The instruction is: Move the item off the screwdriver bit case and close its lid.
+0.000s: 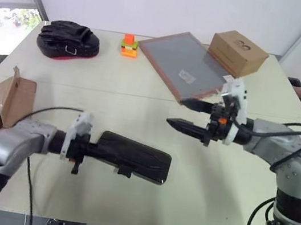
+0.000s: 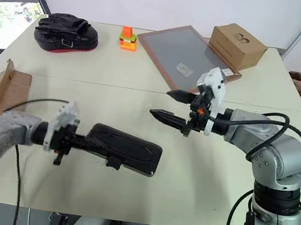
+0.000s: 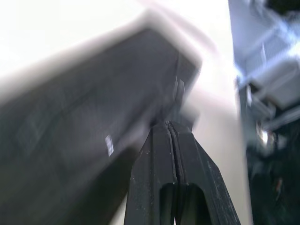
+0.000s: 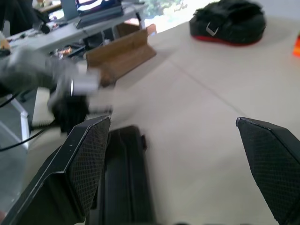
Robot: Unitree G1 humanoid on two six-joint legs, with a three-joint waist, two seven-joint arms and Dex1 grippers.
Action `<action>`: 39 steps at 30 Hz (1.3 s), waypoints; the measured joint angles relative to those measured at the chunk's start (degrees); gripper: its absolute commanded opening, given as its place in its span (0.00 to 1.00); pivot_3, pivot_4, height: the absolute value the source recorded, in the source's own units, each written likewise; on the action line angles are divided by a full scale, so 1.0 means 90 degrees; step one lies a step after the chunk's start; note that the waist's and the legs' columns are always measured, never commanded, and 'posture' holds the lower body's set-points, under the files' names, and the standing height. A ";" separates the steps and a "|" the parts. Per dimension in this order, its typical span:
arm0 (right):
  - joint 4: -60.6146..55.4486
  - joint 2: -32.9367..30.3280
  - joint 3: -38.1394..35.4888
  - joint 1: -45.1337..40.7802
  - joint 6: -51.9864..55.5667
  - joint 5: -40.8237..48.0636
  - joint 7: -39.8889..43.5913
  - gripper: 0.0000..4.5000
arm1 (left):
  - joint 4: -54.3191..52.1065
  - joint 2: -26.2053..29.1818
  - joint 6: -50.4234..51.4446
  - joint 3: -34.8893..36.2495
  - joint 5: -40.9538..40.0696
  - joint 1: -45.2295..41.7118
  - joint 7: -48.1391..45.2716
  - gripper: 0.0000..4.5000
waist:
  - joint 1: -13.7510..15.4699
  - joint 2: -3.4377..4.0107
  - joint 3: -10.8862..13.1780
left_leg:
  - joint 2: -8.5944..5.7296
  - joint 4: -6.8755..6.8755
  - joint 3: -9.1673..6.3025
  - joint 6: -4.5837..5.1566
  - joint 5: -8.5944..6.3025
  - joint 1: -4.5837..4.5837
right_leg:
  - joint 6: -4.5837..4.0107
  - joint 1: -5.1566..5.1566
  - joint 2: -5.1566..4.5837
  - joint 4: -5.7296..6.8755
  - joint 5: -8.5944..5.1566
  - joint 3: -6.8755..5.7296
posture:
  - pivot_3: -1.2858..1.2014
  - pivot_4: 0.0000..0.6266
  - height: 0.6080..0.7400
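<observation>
Lying at the far left edge of the pale table (image 1: 124,200), the small flat brown kraft paper bag (image 1: 9,101) is sitting partly folded up, its thin string handles trailing off the edge. It is resting well apart from the case. Next along, the left gripper (image 1: 93,150) is reaching toward the right with its two black fingers pressed together; in the left wrist view those fingers (image 3: 164,178) are meeting with no gap, tips over the case, by its front edge. Whether they are touching it cannot be told. The flat rectangular dark grey plastic screwdriver bit case (image 1: 131,157) is lying flat near the table's front, its long axis running left to right. Its smoky translucent lid (image 2: 127,146) is sitting down over the base, glossy and dark, with a small latch tab showing on the front edge. Nothing is lying on top of it. Further right, the right gripper (image 1: 187,116) is hanging above the table, beyond the case's right end, pointing left, its fingers spread wide and holding nothing.

At the back, running left to right: a black padded pouch (image 1: 68,40), a small orange block stack (image 1: 129,46), a red-framed grey panel (image 1: 181,64), a brown cardboard box (image 1: 237,52).
</observation>
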 measured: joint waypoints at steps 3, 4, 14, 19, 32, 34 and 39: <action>-0.0394 -0.0060 0.0510 0.0299 -0.0012 -0.0145 -0.0055 0.99 | -0.0347 0.0001 0.0830 0.0842 -0.1333 -0.0325 0.0343 0.00 | -0.0048 0.0002 0.0000 | 0.0002 0.0000 0.0003 -0.0001 0.0001 0.0002 | 0.0000 -0.0004 0.0004 0.0007 0.0000 0.0001 | 0.52 0.24 1.00; -0.0436 -0.0091 0.0630 0.0364 -0.0021 -0.0184 -0.0040 0.99 | -0.0430 -0.0001 0.1024 0.0978 -0.1672 -0.0416 0.0453 0.00 | -0.0042 0.0002 0.0001 | 0.0001 0.0000 0.0004 -0.0002 0.0002 0.0002 | 0.0000 -0.0004 0.0006 0.0009 0.0000 0.0001 | 0.52 0.24 1.00; -0.0574 0.0033 0.0976 0.0350 -0.0098 -0.0251 -0.0220 0.57 | 0.1081 -0.0686 0.0073 -0.0074 -0.0754 -0.1914 0.1138 0.00 | 0.0002 0.0000 -0.0002 | -0.0005 0.0007 0.0006 -0.0035 0.0022 0.0018 | 0.0000 0.0017 0.0018 0.0010 0.0001 -0.0002 | 0.52 0.24 1.00; -0.1187 0.0319 0.1805 0.0358 0.0039 -0.0283 -0.0490 0.01 | 0.3755 -0.1627 -0.1906 -0.1610 0.1413 -0.3059 0.0654 0.00 | 0.0005 -0.0005 -0.0002 | -0.0007 0.0008 0.0008 -0.0040 0.0025 0.0002 | 0.0000 0.0006 0.0018 0.0004 0.0002 -0.0002 | 0.52 0.24 1.00; -0.2032 0.0434 0.3541 0.0493 0.0455 -0.1093 -0.1278 0.01 | 0.5869 -0.2128 -0.4139 -0.2722 0.3463 -0.3896 -0.1208 0.00 | -0.0015 -0.0007 -0.0003 | -0.0004 0.0016 0.0012 -0.0010 0.0010 -0.0004 | 0.0002 -0.0002 0.0021 0.0010 0.0001 -0.0001 | 0.52 0.24 1.00; -0.2004 0.0450 0.3792 0.0375 0.0498 -0.1253 -0.1279 0.01 | 0.5974 -0.2138 -0.4230 -0.2722 0.3583 -0.3936 -0.1307 0.00 | -0.0014 -0.0007 -0.0003 | -0.0005 0.0021 0.0012 -0.0006 0.0008 -0.0004 | 0.0003 -0.0001 0.0021 0.0012 0.0002 -0.0001 | 0.52 0.24 1.00; -0.1535 0.0551 0.4732 -0.0051 0.0341 -0.1972 -0.1260 0.01 | 0.6019 -0.2174 -0.4375 -0.2725 0.3850 -0.3972 -0.1448 0.00 | -0.0024 -0.0007 -0.0003 | -0.0004 0.0023 0.0010 -0.0009 0.0009 -0.0004 | 0.0002 -0.0002 0.0024 0.0016 0.0002 -0.0003 | 0.52 0.24 1.00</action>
